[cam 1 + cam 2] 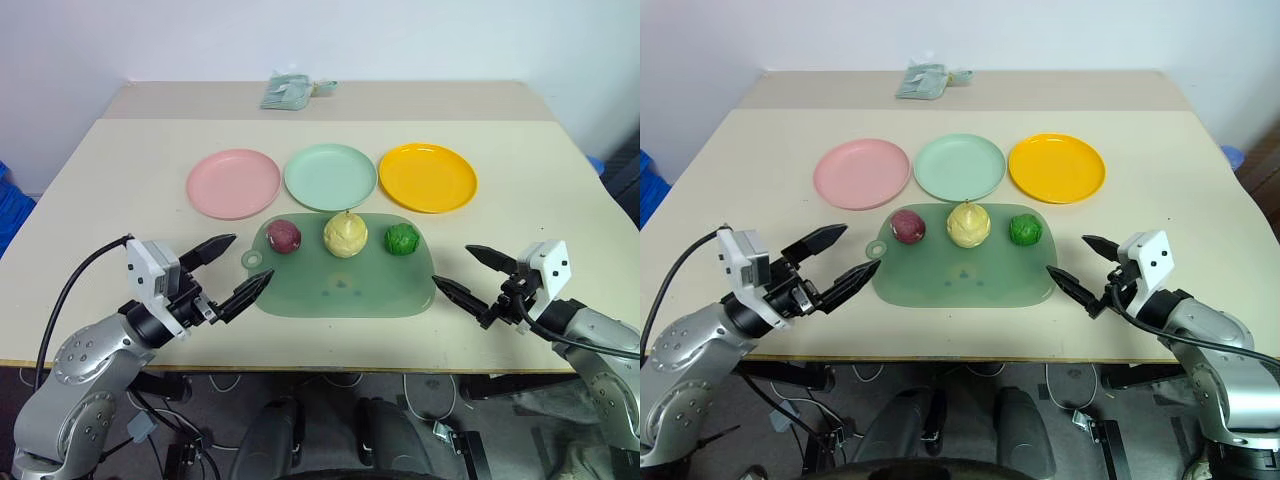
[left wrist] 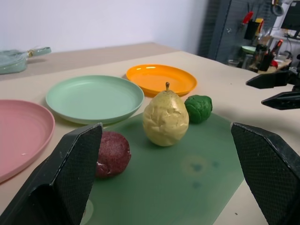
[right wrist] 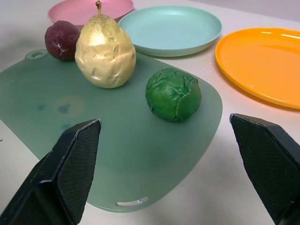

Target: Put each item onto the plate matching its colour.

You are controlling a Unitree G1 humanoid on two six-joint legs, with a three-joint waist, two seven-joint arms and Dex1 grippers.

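Three items stand in a row along the far edge of a green board [image 1: 340,290]: a dark red-purple lump [image 1: 284,236], a pale yellow pear [image 1: 346,235] and a bumpy green ball [image 1: 401,239]. Just beyond the board lie a pink plate [image 1: 233,183], a mint green plate [image 1: 330,176] and an orange-yellow plate [image 1: 428,177], none with anything on it. My left gripper [image 1: 232,270] hangs open beside the board's left end. My right gripper [image 1: 468,274] hangs open off the board's right end. Both hold nothing.
A folded pale green cloth [image 1: 288,91] lies at the far edge of the beige table [image 1: 120,190]. In the left wrist view my right gripper's fingers [image 2: 276,89] show past the board, with shelves of tools behind.
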